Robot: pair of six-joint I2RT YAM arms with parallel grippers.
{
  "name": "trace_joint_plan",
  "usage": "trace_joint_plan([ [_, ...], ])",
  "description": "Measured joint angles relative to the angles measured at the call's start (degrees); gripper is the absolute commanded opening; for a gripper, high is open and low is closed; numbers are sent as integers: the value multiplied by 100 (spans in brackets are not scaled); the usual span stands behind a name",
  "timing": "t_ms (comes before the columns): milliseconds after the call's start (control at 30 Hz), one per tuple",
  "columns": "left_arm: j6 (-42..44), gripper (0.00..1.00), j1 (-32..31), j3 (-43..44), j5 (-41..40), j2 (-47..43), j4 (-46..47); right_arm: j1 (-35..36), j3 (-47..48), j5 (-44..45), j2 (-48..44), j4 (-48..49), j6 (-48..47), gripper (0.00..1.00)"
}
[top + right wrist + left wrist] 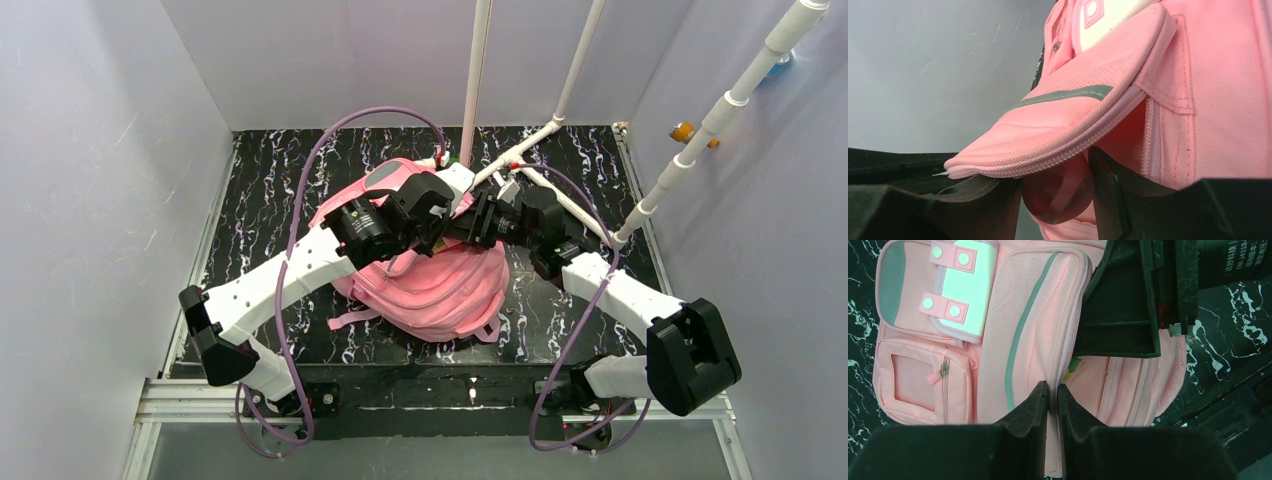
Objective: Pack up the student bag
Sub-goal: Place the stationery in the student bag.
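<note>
The student bag point(440, 285) is a pink backpack lying flat in the middle of the black marbled table point(262, 190). Both grippers meet over its upper part. My left gripper point(445, 212) is shut on the zipper edge of the bag's opening point(1053, 390), with pink fabric pinched between the fingertips. A grey-green strip point(1015, 347) runs along the front pocket. My right gripper point(479, 222) is open point(1055, 172): one finger lies under the lifted zippered flap point(1058, 125) and the other finger point(1105, 190) is inside the opening. A bit of green and yellow point(1073, 366) shows inside.
White pipes point(476, 70) rise from the back of the table, and another one point(720, 110) slants at the right. Grey walls close in the left, back and right sides. Purple cables point(300, 200) loop over the arms. My right gripper's black body point(1128, 300) sits close beside the left fingers.
</note>
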Motion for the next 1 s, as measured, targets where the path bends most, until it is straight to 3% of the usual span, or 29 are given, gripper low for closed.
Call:
trace_joint_plan([
  [67, -24, 0, 22, -2, -20, 0, 42, -4, 149, 33, 103, -92, -269, 75],
  [267, -85, 0, 55, -7, -44, 0, 131, -15, 527, 9, 404, -715, -981, 86],
  [300, -90, 0, 55, -7, -44, 0, 151, -13, 597, -2, 426, -796, -1056, 96],
  [333, -103, 0, 55, -7, -44, 0, 168, -9, 649, 4, 428, -885, -1141, 98],
  [533, -153, 0, 50, -114, -9, -9, 293, -13, 1075, 428, 247, -2079, -1755, 98],
  [800, -192, 0, 50, -125, 50, -9, 352, -26, 2293, 1475, 131, -4172, -2990, 92],
  [1000, -219, 0, 7, -142, 232, -9, 289, -90, 2103, 1718, -514, -4507, -3040, 57],
])
